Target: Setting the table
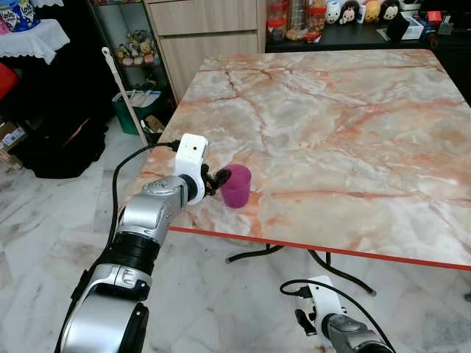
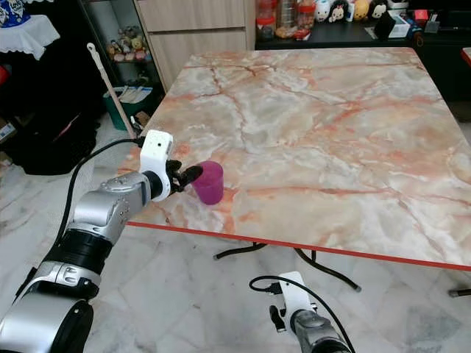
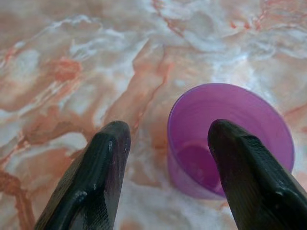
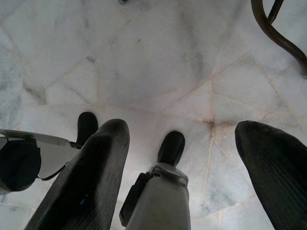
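Observation:
A purple plastic cup [image 1: 236,186] stands upright and empty on the marble table [image 1: 346,132], close to its front left edge. My left gripper [image 1: 216,181] reaches in from the left at the cup's rim and is open. In the left wrist view one finger [image 3: 249,172] lies over the rim of the cup [image 3: 211,124], while the other finger [image 3: 103,167] stays apart beside it over bare marble. My right gripper [image 4: 184,125] hangs open and idle below the table edge, over the floor tiles.
The table's red front edge [image 1: 331,248] runs across in front of me, with curved metal legs [image 1: 342,276] under it. A broom handle [image 1: 125,92], a green bin [image 1: 132,110] and a black bag [image 1: 59,147] stand on the left. A counter [image 1: 353,29] with jars and toys lies behind.

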{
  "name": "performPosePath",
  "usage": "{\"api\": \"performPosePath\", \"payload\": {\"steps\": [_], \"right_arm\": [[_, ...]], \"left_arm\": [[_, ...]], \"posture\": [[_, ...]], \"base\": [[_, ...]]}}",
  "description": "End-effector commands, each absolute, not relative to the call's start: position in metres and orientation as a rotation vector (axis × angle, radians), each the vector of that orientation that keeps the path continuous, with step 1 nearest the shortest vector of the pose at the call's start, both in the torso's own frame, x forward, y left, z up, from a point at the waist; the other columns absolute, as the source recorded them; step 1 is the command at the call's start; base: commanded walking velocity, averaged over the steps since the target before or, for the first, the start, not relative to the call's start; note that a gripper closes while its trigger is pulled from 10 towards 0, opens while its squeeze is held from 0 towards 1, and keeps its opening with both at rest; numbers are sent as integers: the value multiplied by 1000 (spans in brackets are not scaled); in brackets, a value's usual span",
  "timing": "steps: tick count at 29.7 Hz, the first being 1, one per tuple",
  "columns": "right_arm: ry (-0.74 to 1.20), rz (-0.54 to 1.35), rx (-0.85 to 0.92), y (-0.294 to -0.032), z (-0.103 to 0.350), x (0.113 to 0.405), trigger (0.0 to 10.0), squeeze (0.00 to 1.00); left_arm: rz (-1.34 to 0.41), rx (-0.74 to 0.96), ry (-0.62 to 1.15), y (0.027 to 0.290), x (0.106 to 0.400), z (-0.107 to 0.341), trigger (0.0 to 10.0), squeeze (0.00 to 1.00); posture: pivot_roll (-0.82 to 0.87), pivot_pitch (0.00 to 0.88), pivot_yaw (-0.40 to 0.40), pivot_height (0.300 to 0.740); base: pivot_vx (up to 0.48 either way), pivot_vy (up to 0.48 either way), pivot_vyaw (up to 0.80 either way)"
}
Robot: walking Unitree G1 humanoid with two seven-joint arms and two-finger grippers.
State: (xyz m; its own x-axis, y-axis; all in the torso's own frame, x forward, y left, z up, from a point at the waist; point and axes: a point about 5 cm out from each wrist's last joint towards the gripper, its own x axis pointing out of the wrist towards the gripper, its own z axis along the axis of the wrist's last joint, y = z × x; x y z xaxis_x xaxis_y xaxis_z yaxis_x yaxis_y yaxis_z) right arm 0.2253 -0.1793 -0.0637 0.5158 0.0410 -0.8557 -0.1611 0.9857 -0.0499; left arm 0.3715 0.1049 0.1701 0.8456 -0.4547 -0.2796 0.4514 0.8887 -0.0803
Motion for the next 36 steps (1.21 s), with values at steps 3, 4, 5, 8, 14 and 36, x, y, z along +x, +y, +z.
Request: {"api": "performPosePath", "payload": {"steps": [3, 4, 5, 8, 14, 36], "right_arm": [[1031, 141, -133, -175, -65, 225, 10000, 0], [1031, 141, -133, -175, -65, 225, 10000, 0], [1031, 141, -133, -175, -65, 225, 10000, 0], [1031, 141, -132, -175, -65, 225, 10000, 0], [1032, 142, -133, -175, -65, 225, 10000, 0], [1033, 141, -132, -175, -65, 224, 10000, 0]], "left_arm": [[-473, 23, 285, 108, 376, 175, 10000, 0], [-471, 26, 286, 109, 376, 175, 10000, 0], [-470, 27, 287, 109, 377, 175, 10000, 0], [-469, 29, 288, 110, 378, 175, 10000, 0], [-502, 49, 299, 107, 377, 174, 10000, 0], [-518, 77, 317, 104, 379, 173, 0, 0]], "posture": [[-24, 66, 120, 740], [-24, 66, 120, 740], [-24, 66, 120, 740], [-24, 66, 120, 740], [-25, 66, 121, 740], [-24, 65, 122, 740]], "base": [[0, 0, 0], [0, 0, 0], [0, 0, 0], [0, 0, 0], [0, 0, 0], [0, 0, 0]]}}
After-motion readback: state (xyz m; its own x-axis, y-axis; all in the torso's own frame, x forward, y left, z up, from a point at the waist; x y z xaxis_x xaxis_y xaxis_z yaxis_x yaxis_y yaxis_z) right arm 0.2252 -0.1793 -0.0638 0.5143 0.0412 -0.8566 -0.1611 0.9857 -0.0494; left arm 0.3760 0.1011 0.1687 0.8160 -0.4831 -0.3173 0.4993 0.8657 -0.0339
